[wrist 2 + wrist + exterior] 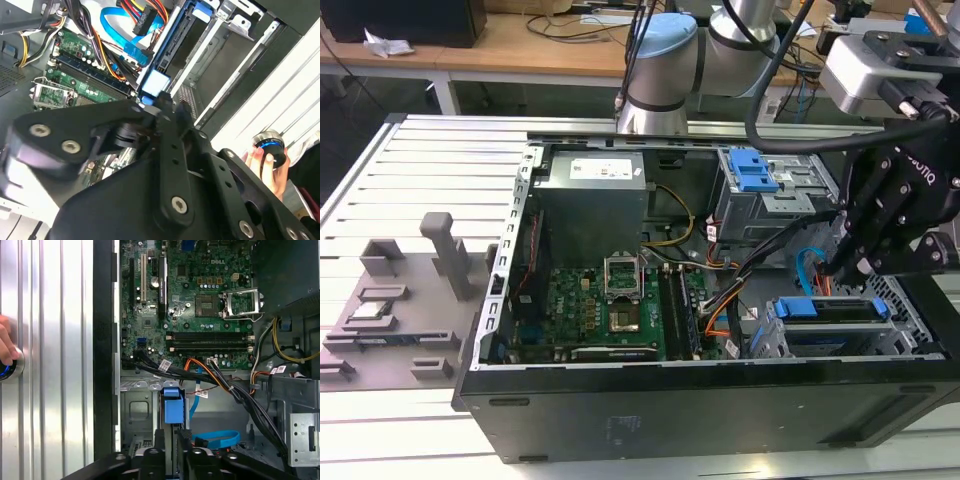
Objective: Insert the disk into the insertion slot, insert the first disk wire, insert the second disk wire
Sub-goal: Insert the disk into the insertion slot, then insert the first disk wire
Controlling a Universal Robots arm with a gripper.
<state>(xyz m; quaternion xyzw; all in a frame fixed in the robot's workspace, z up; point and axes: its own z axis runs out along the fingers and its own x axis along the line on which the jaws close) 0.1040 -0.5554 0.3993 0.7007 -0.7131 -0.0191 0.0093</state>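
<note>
The ribbed metal tabletop (440, 160) carries an open black computer case (700, 410) lying on its side. The robot arm (660, 60) stands at the far edge of the tabletop, behind the case. A grey moulded fixture (390, 300) lies on the tabletop at the exterior view's left, apart from the case.

Inside the case, the green motherboard (610, 300) occupies the near left. The grey power supply (595, 190) sits behind it. A taller grey bay with a blue latch (755, 170) stands at the far right.

The black gripper (832, 268) hangs over the near right corner of the case, directly above the insertion slot (767, 335). Whether its fingers are apart or clamped cannot be told.

The disk (825, 308) sits in the insertion slot, standing on edge with its blue carrier uppermost. In the first wrist view the blue tab of the carrier (171, 407) lies just ahead of the gripper.

A blue flat cable (215, 440) curls just beside the disk. Black and orange wire bundles (200, 372) cross between the motherboard and the slot.

Outside the case, a person's hand (267, 167) rests on a round knob with a blue ring (270, 145).
</note>
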